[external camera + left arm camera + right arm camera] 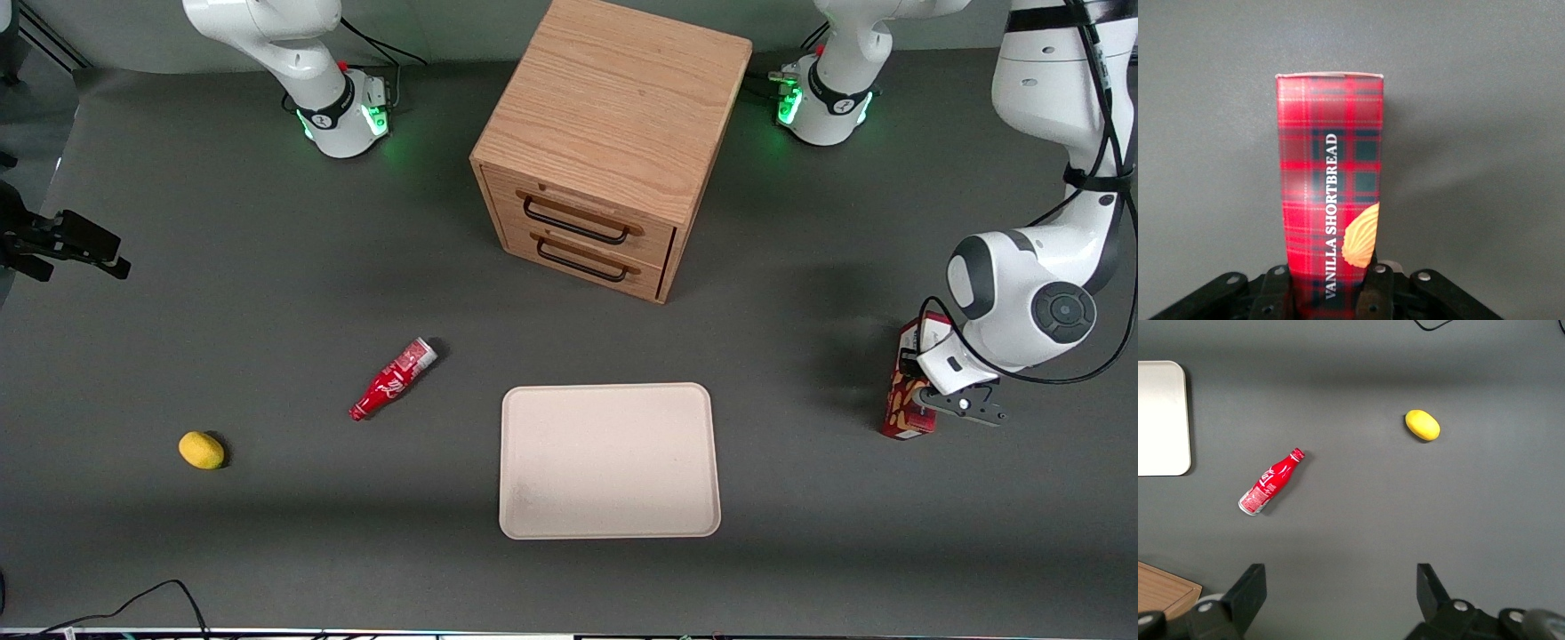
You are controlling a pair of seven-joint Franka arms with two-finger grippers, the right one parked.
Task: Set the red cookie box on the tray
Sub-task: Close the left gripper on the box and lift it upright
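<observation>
Red cookie box [1330, 193] stands upright near the tabletop's working-arm edge, tool [1328, 290] clamped on its sides for carrying to the tray [609, 460].

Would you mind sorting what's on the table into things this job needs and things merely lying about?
Needed: red cookie box, standing on end toward the working arm's end of the table; gripper shut on it; tray.
Lying about: soda bottle, lemon, wooden drawer cabinet.
</observation>
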